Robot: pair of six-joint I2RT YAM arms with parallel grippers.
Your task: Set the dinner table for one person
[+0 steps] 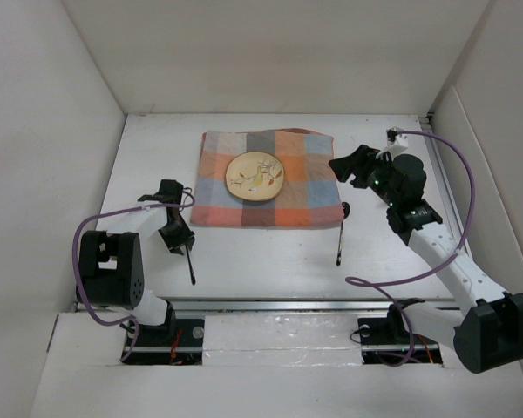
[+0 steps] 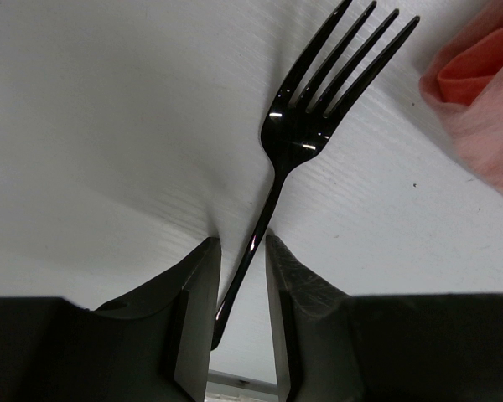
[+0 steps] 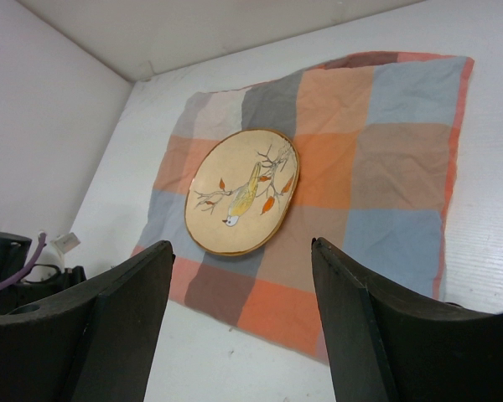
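Observation:
The white dinner table (image 1: 270, 261) carries a checked placemat (image 1: 296, 200) with a round bird-painted plate (image 1: 254, 178) on it. My left gripper (image 1: 176, 237) is down at the table just left of the placemat's near corner. In the left wrist view its jaws (image 2: 241, 239) stand narrowly apart, closing around the handle of a black fork (image 2: 298, 138), which stays low against the tabletop. The fork also shows in the top view (image 1: 191, 268). My right gripper (image 1: 342, 167) hovers open and empty over the placemat's right edge. The right wrist view (image 3: 243, 244) shows the plate (image 3: 241, 191) ahead of it.
A black utensil (image 1: 341, 233) lies on the table just right of the placemat's near right corner. White walls close in the table at the left, back and right. A metal rail (image 1: 270, 305) runs along the near edge. The placemat's folded corner shows in the left wrist view (image 2: 478, 100).

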